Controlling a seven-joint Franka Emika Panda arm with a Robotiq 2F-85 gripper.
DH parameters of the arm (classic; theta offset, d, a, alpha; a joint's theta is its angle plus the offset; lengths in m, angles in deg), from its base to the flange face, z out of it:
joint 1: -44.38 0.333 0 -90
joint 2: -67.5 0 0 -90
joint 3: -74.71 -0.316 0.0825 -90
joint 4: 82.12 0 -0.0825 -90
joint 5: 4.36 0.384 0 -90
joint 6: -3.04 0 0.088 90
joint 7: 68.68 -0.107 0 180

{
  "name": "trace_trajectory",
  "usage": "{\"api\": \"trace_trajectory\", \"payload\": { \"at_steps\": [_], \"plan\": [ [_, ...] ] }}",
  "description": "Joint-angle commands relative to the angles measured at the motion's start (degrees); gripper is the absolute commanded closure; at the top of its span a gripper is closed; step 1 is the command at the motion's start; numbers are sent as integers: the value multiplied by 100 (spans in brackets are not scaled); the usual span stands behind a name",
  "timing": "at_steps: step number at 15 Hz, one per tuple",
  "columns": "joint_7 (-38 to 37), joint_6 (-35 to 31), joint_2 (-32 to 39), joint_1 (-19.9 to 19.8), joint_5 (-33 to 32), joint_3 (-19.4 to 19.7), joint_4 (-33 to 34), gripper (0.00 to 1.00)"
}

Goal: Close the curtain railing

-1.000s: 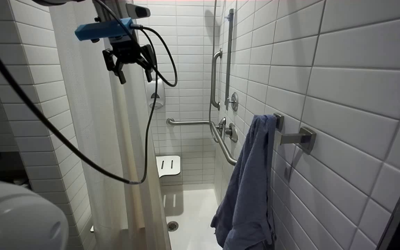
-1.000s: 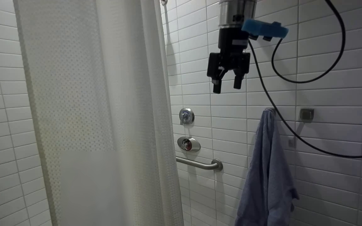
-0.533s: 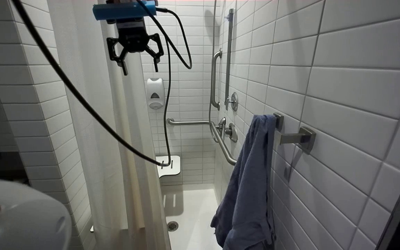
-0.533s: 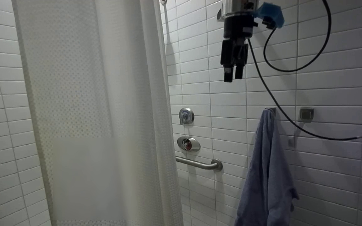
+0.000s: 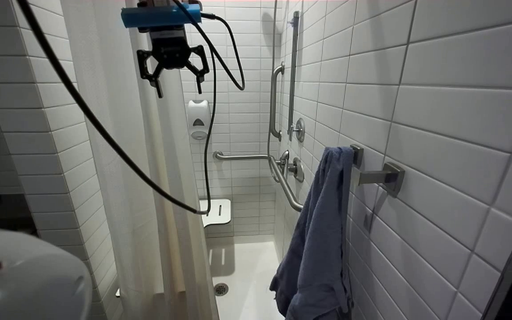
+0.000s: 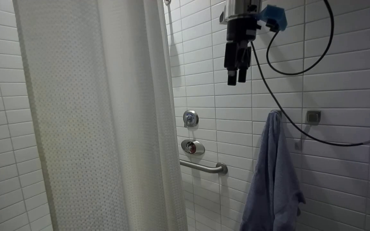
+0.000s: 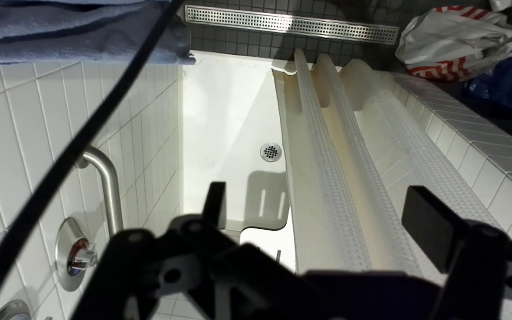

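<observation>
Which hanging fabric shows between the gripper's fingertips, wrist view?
The off-white curtain, in long folds; the blue-grey towel shows only at that view's upper left.

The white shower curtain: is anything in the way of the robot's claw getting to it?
Nothing visible stands between the open gripper and the curtain. In the wrist view, a black cable crosses over the tiled wall and towel, not over the curtain.
</observation>
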Motion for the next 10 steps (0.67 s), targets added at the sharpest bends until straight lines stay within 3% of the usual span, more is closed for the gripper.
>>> {"api": "trace_trajectory", "payload": {
  "at_steps": [1,8,9,10],
  "plan": [
    [627,-209,388,213,632,217,162,0],
    [2794,-636,1212,422,2290,470,685,0],
    [2860,-516,1313,367,2414,425,794,0],
    [2538,-657,1037,238,2175,285,437,0]
  ]
}}
